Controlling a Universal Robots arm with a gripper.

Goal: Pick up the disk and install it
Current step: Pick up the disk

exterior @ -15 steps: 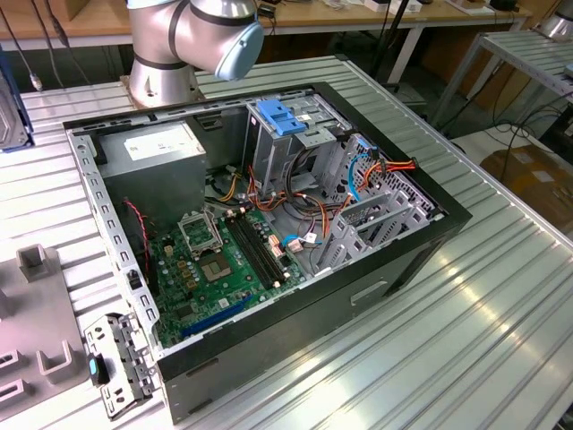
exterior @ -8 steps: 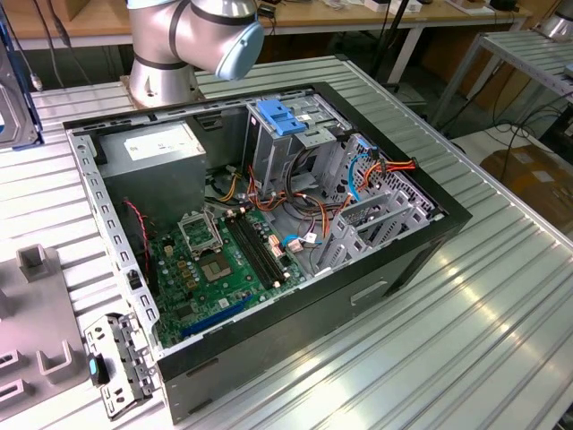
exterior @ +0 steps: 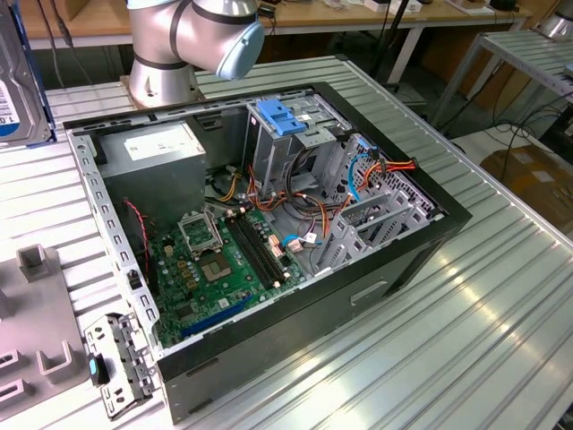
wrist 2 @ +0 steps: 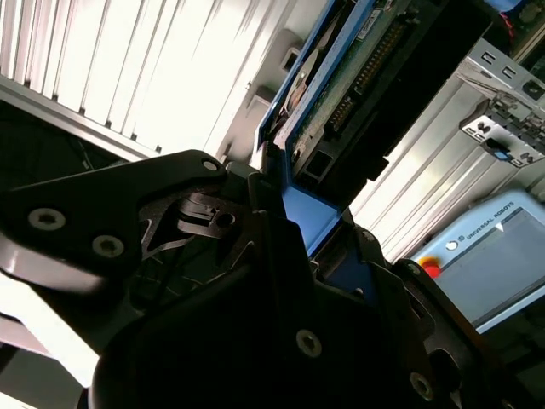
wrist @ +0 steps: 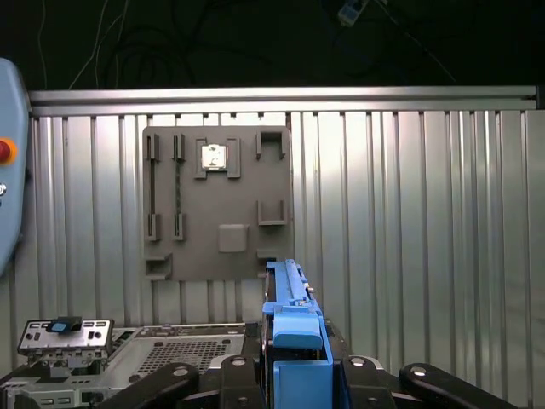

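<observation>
The disk (exterior: pixel 16 81) hangs at the far edge of the exterior view's left, a silver slab with a white and blue label, held up above the table. In both wrist views my gripper (wrist 2: pixel 285 183) (wrist: pixel 294 368) is shut on the disk (wrist 2: pixel 341 81) (wrist: pixel 294 328), with black fingers (wrist: pixel 243 375) on either side of its blue side rail. The open computer case (exterior: pixel 269 224) lies on the ribbed metal table (exterior: pixel 466 322), off to the exterior view's right of the disk. The case's metal cage with a light-blue top (exterior: pixel 282 116) stands at its back.
Inside the case are a grey power-supply box (exterior: pixel 157 148), a green motherboard (exterior: pixel 224 260) and loose cables (exterior: pixel 358 170). A grey fixture plate (exterior: pixel 36 331) (wrist: pixel 217 204) lies on the table beside a small metal bracket (exterior: pixel 116 363). A teach pendant (wrist 2: pixel 494 247) lies nearby. The arm's base (exterior: pixel 166 54) stands behind the case.
</observation>
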